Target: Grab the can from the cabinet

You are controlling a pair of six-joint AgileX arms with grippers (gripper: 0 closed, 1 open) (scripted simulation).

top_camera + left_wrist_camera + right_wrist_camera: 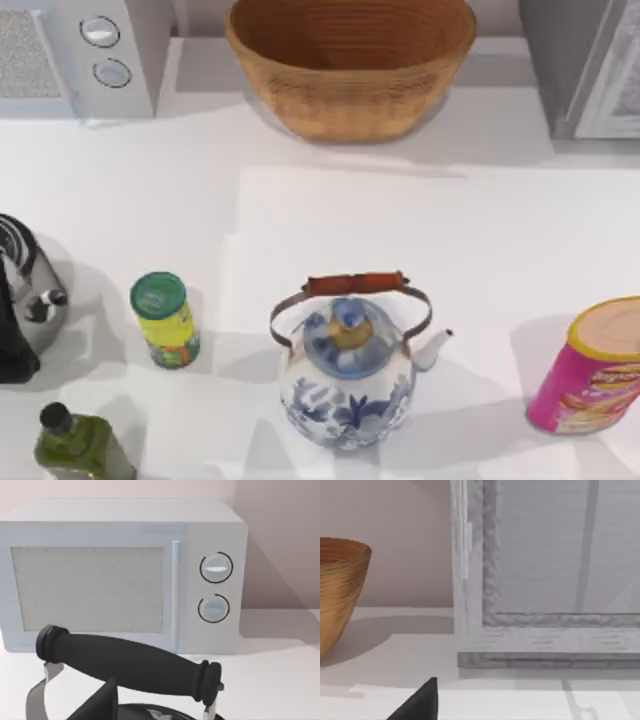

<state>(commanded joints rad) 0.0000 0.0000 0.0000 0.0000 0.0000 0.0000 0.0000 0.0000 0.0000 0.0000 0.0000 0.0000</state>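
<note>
As the left gripper (pixel 102 705) hangs low just behind the steel kettle (pixel 25 300), its wrist view looks over the kettle's black handle (pixel 130 665), which lies close in front of it, with the microwave (pixel 125 580) well beyond. Whether the left gripper is released or clenched: cannot tell. The right gripper (pixel 420 705) sits low over the desk (pixel 400 220), facing the cabinet (pixel 545 580), which stands well ahead of it; the wicker basket (pixel 340 590) is ahead too, off toward the desk's middle. Right gripper state: cannot tell. The cabinet front facing this gripper is a pale grey framed panel; where the can is, I cannot tell. Nearer the left gripper than the right stand a green-lidded yellow can (pixel 163 320), upright, and a green bottle (pixel 75 445) with a dark cap. Between the two grippers' sides sits a blue-and-white teapot (pixel 350 370), its handle raised. A pink canister (pixel 590 370) stands on the right gripper's side, apart from the teapot.
</note>
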